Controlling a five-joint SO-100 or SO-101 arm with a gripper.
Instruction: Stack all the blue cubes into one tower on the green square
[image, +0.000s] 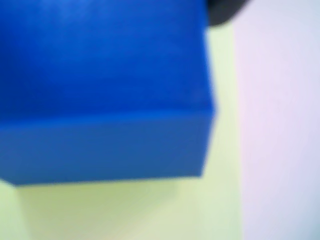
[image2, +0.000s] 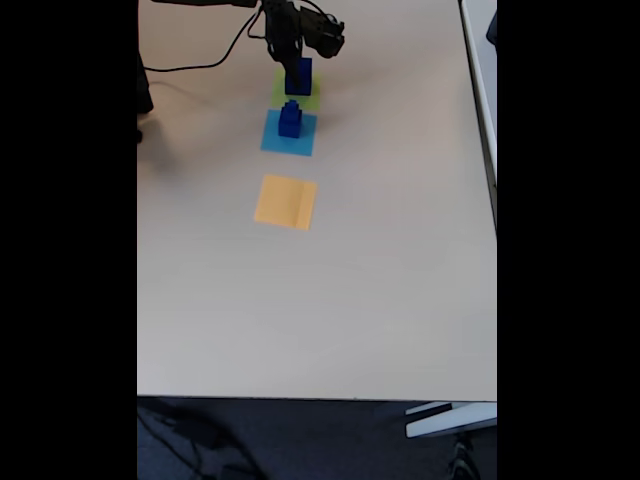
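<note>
Large blue cube (image2: 298, 75) over green square (image2: 296, 97), likely tower base. Pincer (image2: 296, 58) right above it; grip state unclear, can't tell. Smaller blue cubes (image2: 290, 119) stacked on light-blue square (image2: 272, 140), still to transfer. Orange square (image2: 286, 201) on bench (image2: 400, 250) bare.

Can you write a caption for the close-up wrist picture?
Blurry close-up: big blue cube over the green square.

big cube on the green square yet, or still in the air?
On the square. The wrist view shows the cube over the green square.
</note>
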